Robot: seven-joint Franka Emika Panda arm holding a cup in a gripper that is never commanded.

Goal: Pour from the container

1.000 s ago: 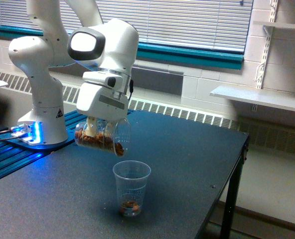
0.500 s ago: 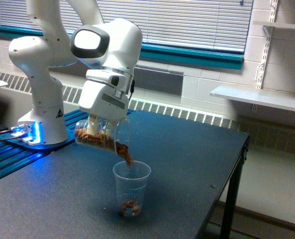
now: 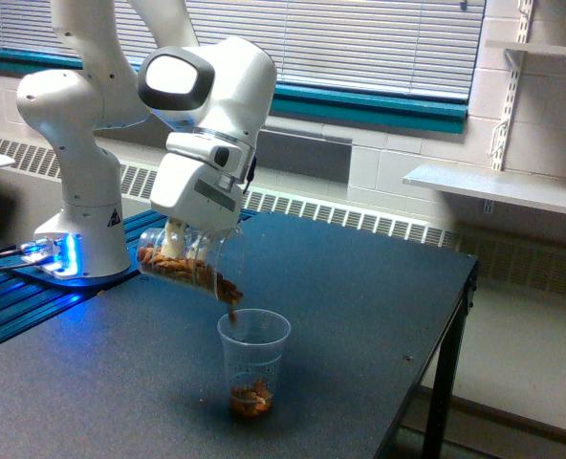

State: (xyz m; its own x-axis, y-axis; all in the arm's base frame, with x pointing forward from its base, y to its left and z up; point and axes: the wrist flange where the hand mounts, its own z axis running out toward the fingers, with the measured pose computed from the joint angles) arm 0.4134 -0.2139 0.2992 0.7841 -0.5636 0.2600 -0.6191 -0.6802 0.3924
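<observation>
On the exterior view's left stands my white base (image 3: 73,172), on a blue-lit plate (image 3: 34,263) at the edge of the dark table (image 3: 359,316). My arm bends over from there and comes down to my gripper (image 3: 183,251). It is pinching the container (image 3: 187,268), a clear cup, with one finger (image 3: 175,244) showing pale against its side. The container hangs in the air above the table, tipped far over on its side. Its mouth points down toward the exterior view's right. Brown nuts (image 3: 202,276) lie along its low wall, and a few are dropping off the lip (image 3: 233,306).

Just under that lip stands the small cup (image 3: 253,360), upright on the table. It does not touch the container. A little pile of nuts sits in its bottom.

Farther right the table is bare out to its edge and its leg (image 3: 441,382). Behind it are the window blinds (image 3: 359,38), a wall heater (image 3: 359,218) and a shelf (image 3: 498,186).
</observation>
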